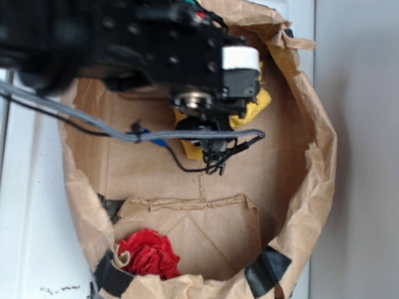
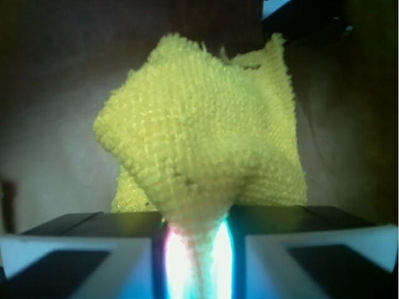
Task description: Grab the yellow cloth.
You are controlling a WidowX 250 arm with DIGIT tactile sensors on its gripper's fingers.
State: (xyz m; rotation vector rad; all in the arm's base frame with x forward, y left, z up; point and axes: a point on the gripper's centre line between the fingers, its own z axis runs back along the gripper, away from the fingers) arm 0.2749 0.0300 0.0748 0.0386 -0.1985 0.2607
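Observation:
The yellow cloth (image 2: pixel 206 137) is a bright yellow terry rag. In the wrist view it fills the middle, and one pinched end runs down between my two fingers. My gripper (image 2: pixel 197 249) is shut on that end and the cloth hangs bunched from it. In the exterior view the cloth (image 1: pixel 256 107) shows only in patches under the black arm and wrist, over the floor of the brown paper bag (image 1: pixel 270 158). My gripper (image 1: pixel 211 140) is mostly hidden there by the wrist and cables.
The paper bag has crumpled walls (image 1: pixel 319 170) all round and black tape (image 1: pixel 266 269) at the near corners. A red ruffled cloth ball (image 1: pixel 150 253) lies in the bag's near left corner. The bag sits on a white surface (image 1: pixel 27 209).

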